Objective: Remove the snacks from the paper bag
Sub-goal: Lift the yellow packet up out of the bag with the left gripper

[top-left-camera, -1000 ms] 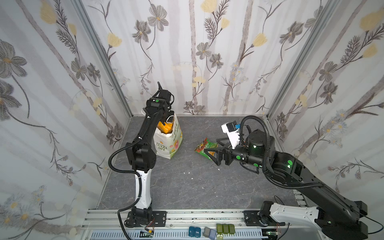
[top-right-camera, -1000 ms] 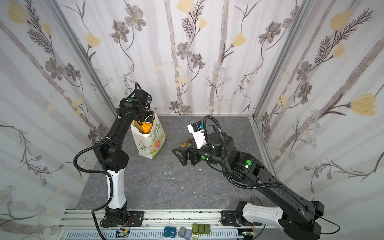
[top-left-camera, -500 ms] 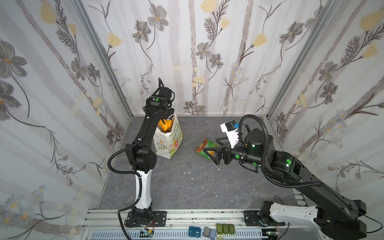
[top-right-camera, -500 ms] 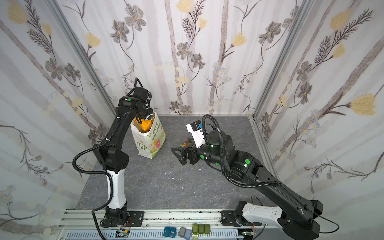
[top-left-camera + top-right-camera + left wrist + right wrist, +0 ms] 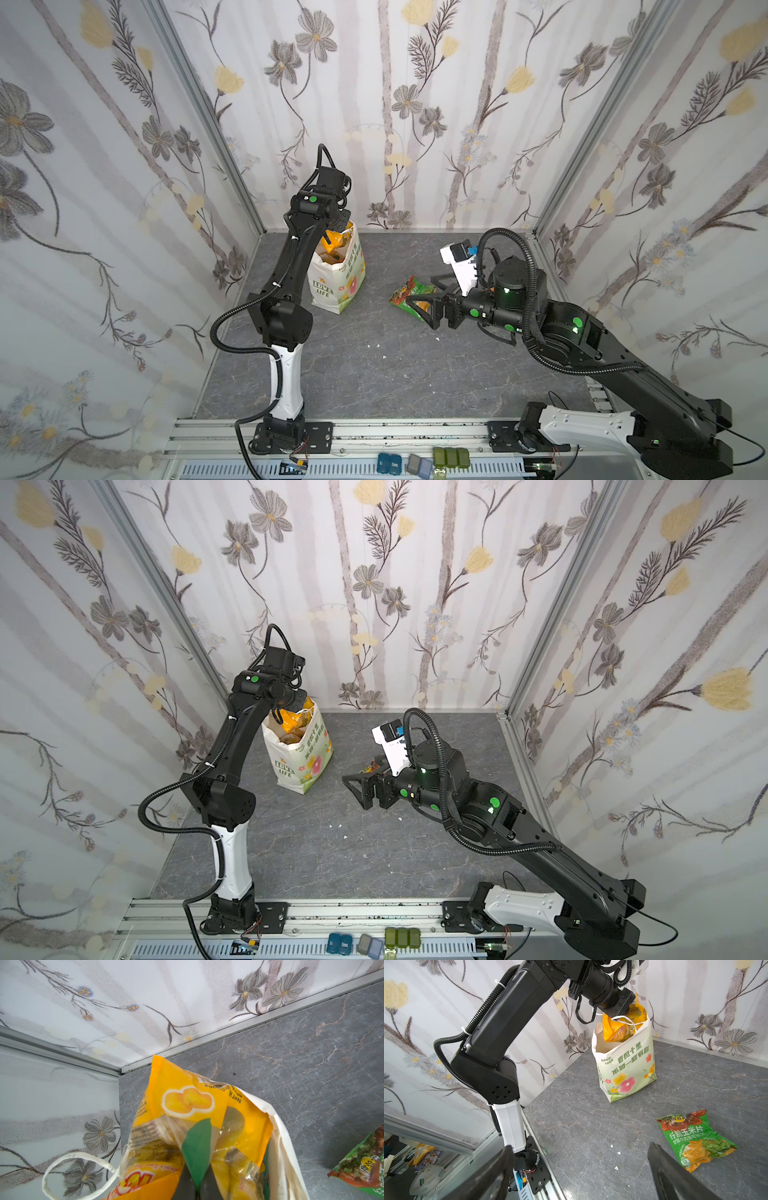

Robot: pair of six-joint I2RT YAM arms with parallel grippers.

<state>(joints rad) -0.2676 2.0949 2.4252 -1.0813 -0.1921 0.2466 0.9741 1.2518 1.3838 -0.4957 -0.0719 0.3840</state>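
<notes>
Over on the left, the left gripper [image 5: 331, 237] stands at the mouth of the paper bag [image 5: 338, 286], its fingers [image 5: 196, 1147] pinched shut on the top of a yellow-orange packet [image 5: 187, 1093] that rises partly above the rim. The bag stands upright on the grey counter [image 5: 374, 374], near the back left corner. The packet looks light, crinkly and air-puffed, so I judge it slippery under a flat pinch. The sealed top edge is the safest place to hold, and the pull should go straight up, because the thin paper bag could tip or lift with it, and its loose cord handle [image 5: 68, 1165] could snag.

The packet shows "Net W…" beside a picture of two rounded yellow-orange pieces, and "100" shows from the right wrist view. The bag reads "LOVE LIFE" on its narrow side, and on the broad face "GOOD LUCK" with 春风十里 不如一路有你 above coloured flowers.

Toward the middle, a green packet [image 5: 693, 1138] lies flat on the counter, already out. It reads 纤脆玉米片, with a smaller line beneath that I cannot make out for certain. It looks just as light and rustly.

On the right, the right gripper [image 5: 422, 309] hovers high above the counter, fingers [image 5: 675, 1176] spread wide and holding nothing.
</notes>
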